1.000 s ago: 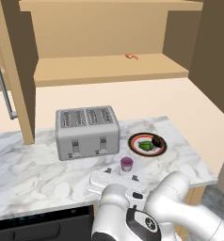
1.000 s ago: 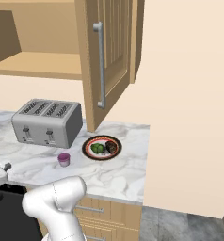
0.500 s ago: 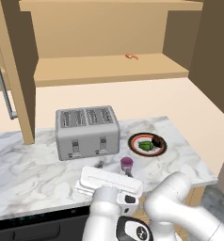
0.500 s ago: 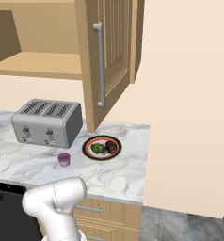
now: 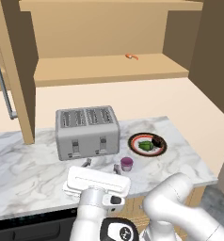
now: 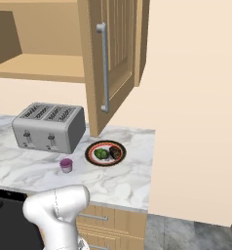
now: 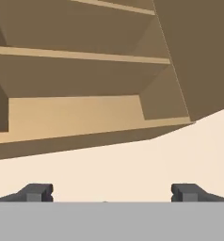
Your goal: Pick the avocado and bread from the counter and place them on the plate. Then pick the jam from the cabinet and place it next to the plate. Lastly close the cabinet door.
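Low in the left base frame, your gripper (image 5: pixel 100 164) stands wide apart and empty; jam (image 5: pixel 126 163) sits beside the plate (image 5: pixel 134 144), avocado (image 5: pixel 145 146) and bread (image 5: pixel 157 141) aboard. Upper centre of the right base frame, the cabinet door (image 6: pixel 119 58) hangs open. Across the hand frame, the cabinet (image 7: pixel 76 117) looms overhead. Judged, closing it is your next move.

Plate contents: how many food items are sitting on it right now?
2. On the plate, the avocado lies toward the toaster side and the bread beside it, toward the counter's end. The jam stands off the plate.
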Controlling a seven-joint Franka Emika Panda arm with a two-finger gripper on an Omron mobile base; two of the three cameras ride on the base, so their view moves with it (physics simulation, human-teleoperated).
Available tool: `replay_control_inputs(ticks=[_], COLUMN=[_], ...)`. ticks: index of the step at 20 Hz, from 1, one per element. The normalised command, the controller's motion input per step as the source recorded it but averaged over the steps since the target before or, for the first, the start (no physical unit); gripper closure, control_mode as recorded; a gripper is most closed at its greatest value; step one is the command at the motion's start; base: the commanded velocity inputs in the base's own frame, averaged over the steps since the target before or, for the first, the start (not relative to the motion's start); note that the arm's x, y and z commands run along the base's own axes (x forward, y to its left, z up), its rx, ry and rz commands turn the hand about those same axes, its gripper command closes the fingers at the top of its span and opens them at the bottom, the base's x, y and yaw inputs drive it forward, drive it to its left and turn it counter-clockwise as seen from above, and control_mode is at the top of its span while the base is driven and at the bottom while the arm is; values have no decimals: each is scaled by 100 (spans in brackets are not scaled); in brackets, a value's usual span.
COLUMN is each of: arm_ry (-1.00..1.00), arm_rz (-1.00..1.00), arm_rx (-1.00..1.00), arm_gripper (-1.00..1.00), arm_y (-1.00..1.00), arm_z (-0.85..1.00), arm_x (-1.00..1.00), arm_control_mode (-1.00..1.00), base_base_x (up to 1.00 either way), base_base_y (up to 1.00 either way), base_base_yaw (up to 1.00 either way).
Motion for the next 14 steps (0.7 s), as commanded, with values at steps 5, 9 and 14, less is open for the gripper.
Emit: replay_control_inputs(ticks=[5, 9, 14], arm_ry=[-18, -18, -17], arm_rz=[0, 0, 0], arm_rx=[-4, -5, -2], arm_gripper=[-100, -100, -100], arm_y=[35, 35, 37], arm_z=[17, 9, 2], arm_x=[8, 8, 14], arm_control_mode=[-100, -100, -100], base_base_x=[0, 0, 0], base_base_y=[0, 0, 0], base_base_yaw=[0, 0, 0])
